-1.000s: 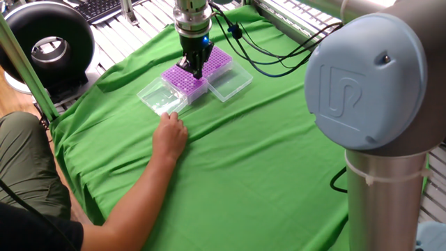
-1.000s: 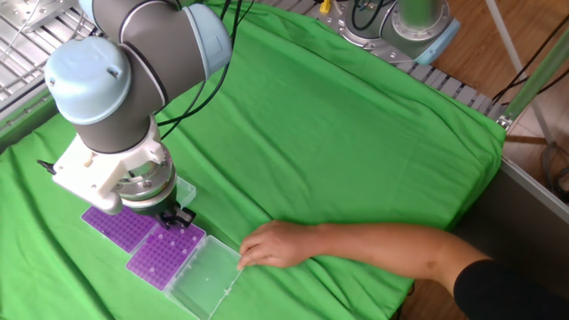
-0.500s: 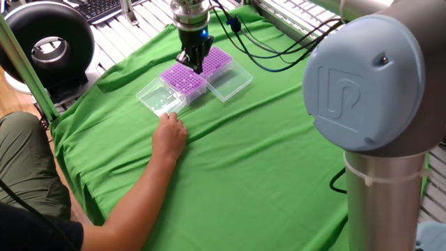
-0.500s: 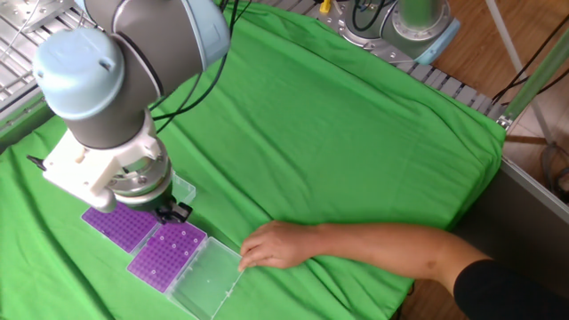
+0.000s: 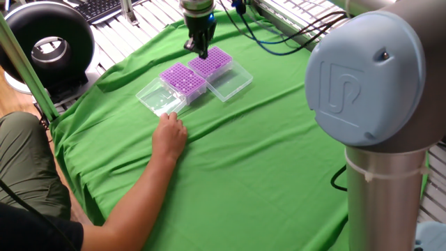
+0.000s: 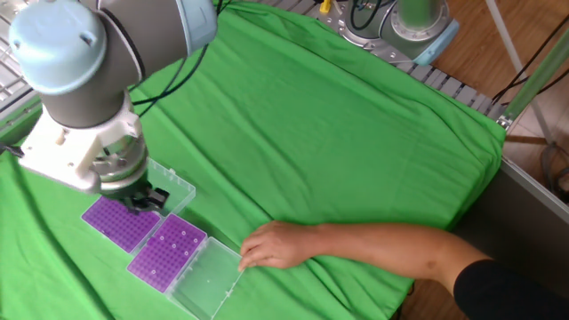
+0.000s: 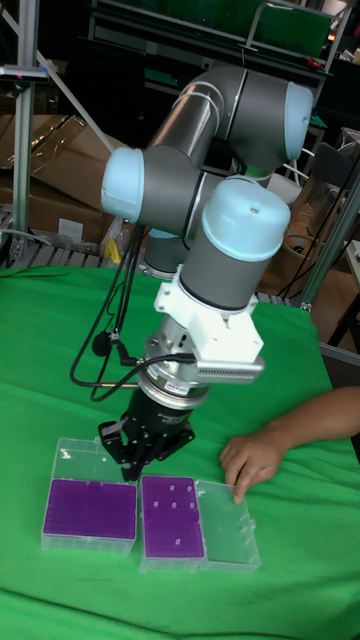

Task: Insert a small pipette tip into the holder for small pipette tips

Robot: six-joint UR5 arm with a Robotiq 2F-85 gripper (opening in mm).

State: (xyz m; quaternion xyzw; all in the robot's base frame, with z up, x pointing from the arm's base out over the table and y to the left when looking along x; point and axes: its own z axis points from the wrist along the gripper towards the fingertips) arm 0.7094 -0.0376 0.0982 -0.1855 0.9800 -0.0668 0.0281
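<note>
The pipette tip itself cannot be made out in any view; if it is between the jaws it is too small to see. Such a tip would likely be featherlight, thin-walled and slick, easily bent or flicked away, so I judge it best pinched gently near its wider top end and kept upright.

Two purple racks sit side by side in clear boxes near one corner of the worktop. The rack with scattered pale dots (image 7: 171, 516), touching its open clear lid (image 7: 227, 537), seems the one being filled; the other rack (image 7: 89, 508) looks uniformly purple. The boxes look light and could slide on the green cloth (image 6: 356, 151).

The gripper (image 7: 143, 458) hovers above the far edge of the racks, jaws narrow; whether they hold anything I cannot tell. A person's hand (image 7: 255, 462) rests on the lid's corner, likely steadying the box.
</note>
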